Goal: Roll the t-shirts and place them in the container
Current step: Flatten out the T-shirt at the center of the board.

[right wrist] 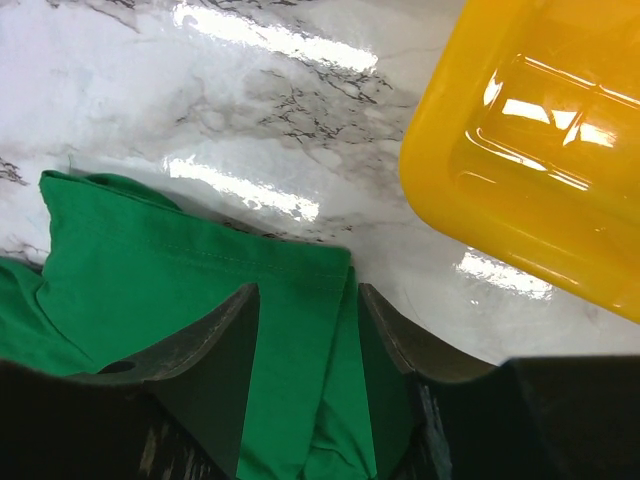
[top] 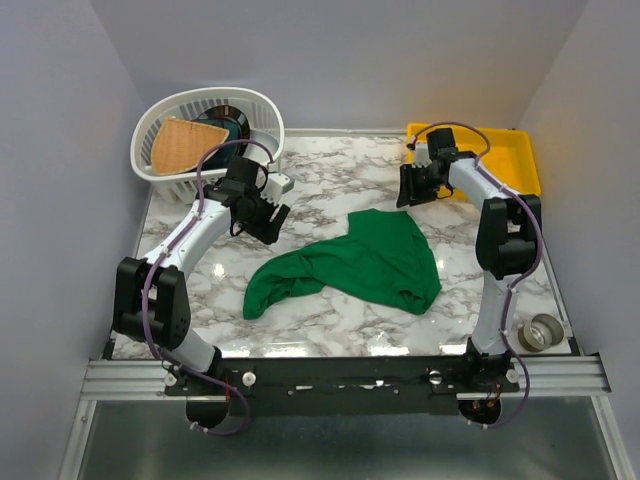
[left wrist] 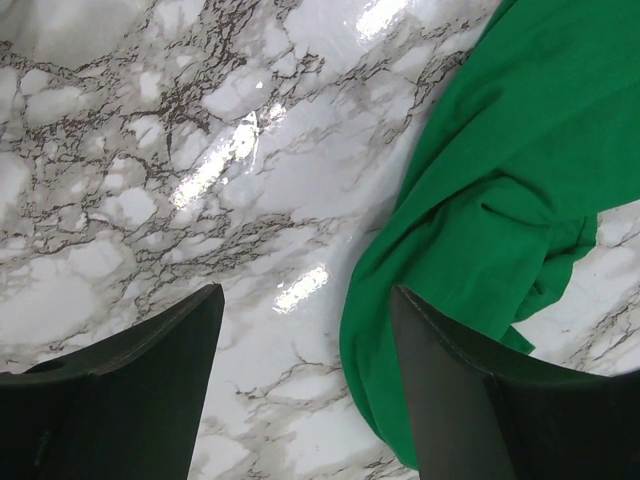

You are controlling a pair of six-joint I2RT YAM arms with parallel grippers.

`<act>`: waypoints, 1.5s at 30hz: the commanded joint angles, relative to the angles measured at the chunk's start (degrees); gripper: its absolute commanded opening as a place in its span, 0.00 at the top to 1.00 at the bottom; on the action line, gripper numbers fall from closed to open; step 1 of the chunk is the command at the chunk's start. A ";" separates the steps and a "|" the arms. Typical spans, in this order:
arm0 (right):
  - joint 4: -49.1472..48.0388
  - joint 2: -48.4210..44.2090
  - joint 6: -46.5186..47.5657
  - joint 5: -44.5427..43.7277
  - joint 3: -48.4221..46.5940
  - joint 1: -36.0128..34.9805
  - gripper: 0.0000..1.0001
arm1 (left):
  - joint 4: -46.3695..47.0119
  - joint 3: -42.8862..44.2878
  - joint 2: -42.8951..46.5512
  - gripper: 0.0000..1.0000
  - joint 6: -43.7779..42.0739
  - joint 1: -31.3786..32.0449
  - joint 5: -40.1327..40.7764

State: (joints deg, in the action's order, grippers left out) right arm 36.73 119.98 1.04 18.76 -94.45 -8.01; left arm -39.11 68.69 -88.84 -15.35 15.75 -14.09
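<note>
The emerald-green t-shirt [top: 370,262] lies crumpled on the middle of the marble table, with a long fold trailing toward the front left. My left gripper [top: 262,215] is open and empty above bare marble just left of the shirt. In the left wrist view the gripper [left wrist: 306,291] has the shirt [left wrist: 500,150] running under its right finger. My right gripper [top: 412,190] is open above the shirt's far edge. In the right wrist view the gripper [right wrist: 305,290] straddles a hemmed corner of the shirt [right wrist: 180,270], which lies flat on the table below it.
A white laundry basket [top: 215,93] at the back left holds a tan piece [top: 185,145] and a dark teal item [top: 235,125]. A yellow tray [top: 520,160] stands at the back right, close to my right gripper [right wrist: 530,170]. Metal cups or bowls sit at the front right.
</note>
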 commanded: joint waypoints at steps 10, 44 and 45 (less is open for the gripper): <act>-0.70 0.78 -3.06 -1.19 3.23 0.19 0.51 | -0.26 0.49 1.38 0.24 -1.08 -0.10 2.13; -1.40 -25.30 7.39 11.90 8.65 0.10 1.00 | 4.75 -4.26 7.10 0.23 -5.30 -0.28 3.72; -1.22 -27.33 8.97 11.91 9.98 0.10 1.00 | 5.18 -4.96 7.27 0.23 -5.47 -0.28 3.63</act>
State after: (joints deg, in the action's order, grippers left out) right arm 36.03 103.09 4.54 25.04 -89.21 -8.01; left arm -36.40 66.02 -83.77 -18.92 15.75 -10.79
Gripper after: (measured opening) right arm 0.011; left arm 0.763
